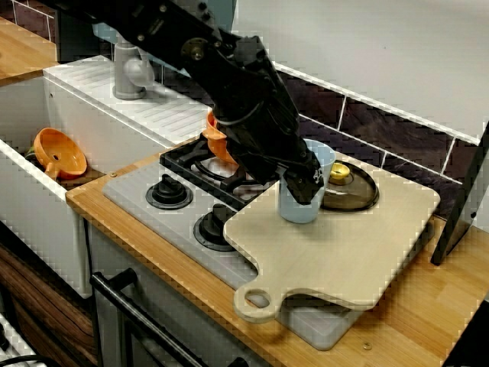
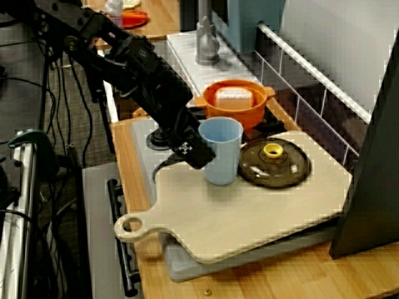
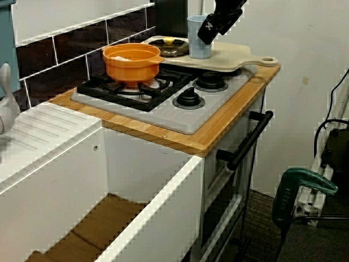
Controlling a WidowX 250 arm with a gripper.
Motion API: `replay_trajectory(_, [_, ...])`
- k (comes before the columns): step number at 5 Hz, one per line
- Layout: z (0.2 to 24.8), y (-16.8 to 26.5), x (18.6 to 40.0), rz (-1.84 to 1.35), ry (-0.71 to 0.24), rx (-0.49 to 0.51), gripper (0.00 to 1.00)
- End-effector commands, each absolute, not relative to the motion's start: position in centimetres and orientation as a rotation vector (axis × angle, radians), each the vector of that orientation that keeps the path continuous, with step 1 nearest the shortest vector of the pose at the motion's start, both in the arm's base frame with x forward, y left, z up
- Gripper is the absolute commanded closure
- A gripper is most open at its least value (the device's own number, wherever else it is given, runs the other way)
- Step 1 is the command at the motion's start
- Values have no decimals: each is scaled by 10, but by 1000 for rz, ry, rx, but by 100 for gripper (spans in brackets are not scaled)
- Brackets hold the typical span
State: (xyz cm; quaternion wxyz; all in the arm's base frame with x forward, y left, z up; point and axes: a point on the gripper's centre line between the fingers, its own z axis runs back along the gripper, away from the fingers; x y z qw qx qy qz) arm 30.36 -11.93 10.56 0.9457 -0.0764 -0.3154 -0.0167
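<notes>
- The gripper point(image 1: 304, 182) leans against the blue cup point(image 1: 295, 209) on the side facing the burners. Its dark fingers reach down at the rim. Whether they are closed on the wall or only lie against it, I cannot tell from any view.
- The arm slants down from over the hob point(image 1: 157, 210), probably because the other side of the cup is taken by a glass lid point(image 1: 355, 197).
- The cup stands upright on the wooden cutting board point(image 1: 348, 248), near its back edge and just beside the lid.
- The board lies across part of the hob and so gives a flat place for standing.
- The cup is pale blue and plain, without handle, a little wider at the top. It looks like plastic and, seen from the board's handle end, it seems empty.
- An orange pot point(image 2: 234, 107) sits on the back burner, near the cup but apart.
</notes>
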Motion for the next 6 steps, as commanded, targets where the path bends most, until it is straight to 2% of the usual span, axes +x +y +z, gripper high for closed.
replay_trajectory(1, [126, -119, 319, -17, -710, -184, 0])
replay_trajectory(4, [125, -114, 325, -16, -698, -179, 0])
replay_trajectory(6, [133, -107, 316, -13, -695, -194, 0])
